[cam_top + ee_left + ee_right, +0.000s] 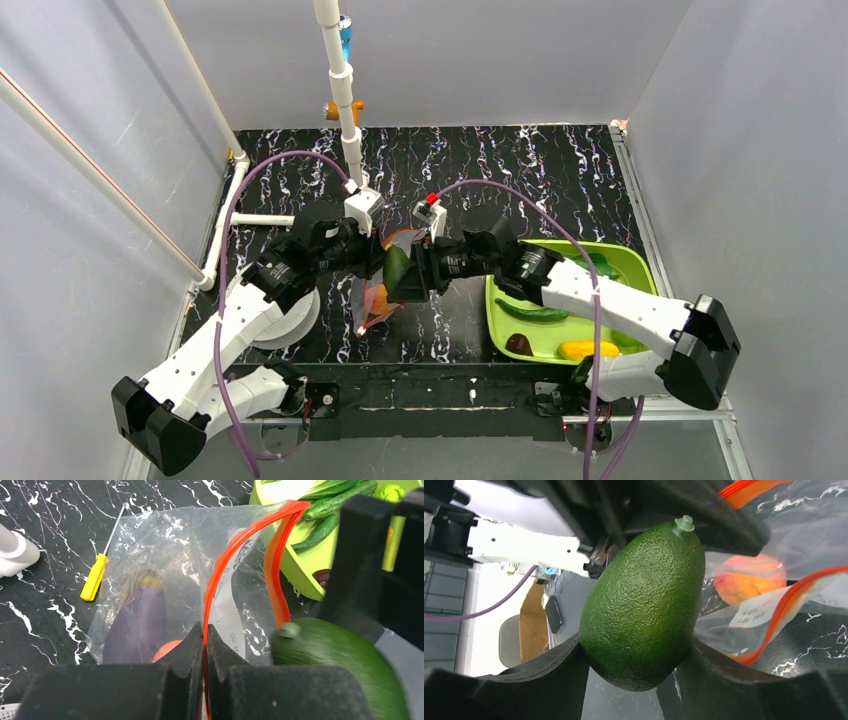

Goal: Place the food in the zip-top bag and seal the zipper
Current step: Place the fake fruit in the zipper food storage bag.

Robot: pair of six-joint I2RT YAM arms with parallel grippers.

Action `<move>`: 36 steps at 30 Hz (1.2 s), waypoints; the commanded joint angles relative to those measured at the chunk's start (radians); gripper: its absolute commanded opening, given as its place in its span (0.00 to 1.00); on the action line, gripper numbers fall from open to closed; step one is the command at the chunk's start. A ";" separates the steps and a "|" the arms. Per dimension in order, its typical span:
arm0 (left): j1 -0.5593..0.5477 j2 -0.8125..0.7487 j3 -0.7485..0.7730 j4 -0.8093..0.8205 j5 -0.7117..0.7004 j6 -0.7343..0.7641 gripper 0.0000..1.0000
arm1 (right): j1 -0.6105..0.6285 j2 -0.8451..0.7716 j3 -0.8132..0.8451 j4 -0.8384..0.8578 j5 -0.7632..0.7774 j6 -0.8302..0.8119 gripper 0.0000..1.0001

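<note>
The clear zip-top bag (pixel 175 550) lies on the black marbled table with its mouth lifted. My left gripper (pixel 205 630) is shut on one lip of the red-orange zipper (pixel 232 560) and holds the mouth apart. Inside the bag lie a purple eggplant (pixel 137 620) and an orange-pink peach (pixel 749 580). My right gripper (pixel 636 645) is shut on a green avocado (pixel 644 605), stem end forward, right at the bag's mouth. From above, the avocado (pixel 397 272) hangs between the two wrists over the bag (pixel 378 302).
A lime-green tray (pixel 630 262) at the right holds a cucumber (pixel 532 313), a yellow piece (pixel 588 349), a dark plum (pixel 518 344) and leafy greens. A yellow screwdriver (pixel 95 577) lies left of the bag. A white spool (pixel 290 320) sits under the left arm.
</note>
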 commanded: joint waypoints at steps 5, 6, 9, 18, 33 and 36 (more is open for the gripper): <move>-0.004 -0.067 0.007 0.011 0.009 0.011 0.00 | -0.002 0.096 0.036 0.046 0.205 0.154 0.01; -0.004 -0.076 0.003 0.016 0.010 0.011 0.00 | -0.006 0.100 0.027 0.038 0.223 0.167 0.01; -0.004 -0.096 -0.004 0.026 0.004 0.011 0.00 | -0.016 0.107 0.015 0.004 0.264 0.192 0.01; -0.004 -0.123 -0.017 0.048 0.013 0.008 0.00 | -0.017 0.123 0.064 -0.170 0.325 0.161 0.14; -0.004 -0.108 -0.015 0.047 0.014 0.008 0.00 | 0.022 0.192 0.220 -0.296 0.248 0.030 0.72; -0.004 -0.106 -0.015 0.046 0.015 0.008 0.00 | 0.021 0.167 0.207 -0.298 0.271 0.028 0.86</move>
